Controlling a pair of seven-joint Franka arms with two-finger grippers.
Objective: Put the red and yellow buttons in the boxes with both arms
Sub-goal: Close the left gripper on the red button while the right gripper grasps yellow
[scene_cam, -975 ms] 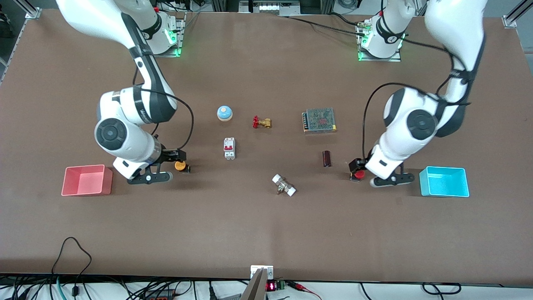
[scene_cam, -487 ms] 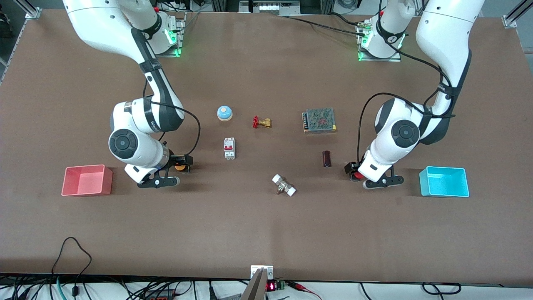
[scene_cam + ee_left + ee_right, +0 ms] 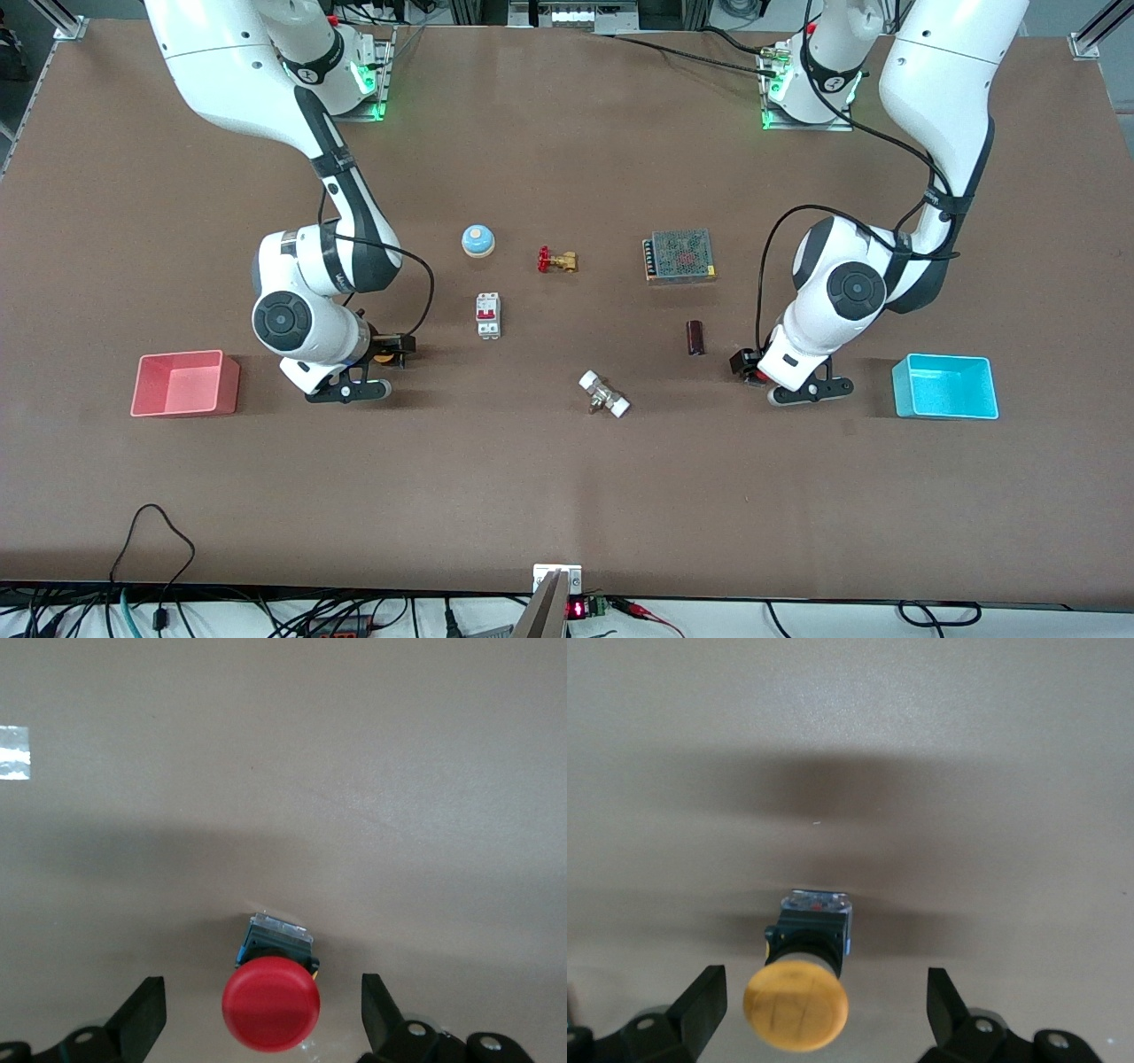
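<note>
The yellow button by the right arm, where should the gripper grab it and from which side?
Probably the round cap of the yellow button, or the black neck just under it. It stands upright on the table, cap toward the right gripper, whose open fingers already flank the cap. Coming straight on from the cap end and closing across its width looks best; the rounded rim may slip, so the neck seems safer.

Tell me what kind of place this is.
Likely a robotics lab test bench: two bolted-down arms work a brown table strewn with electrical parts, such as a circuit breaker and power supply, plus loose cables along the table's edge.
</note>
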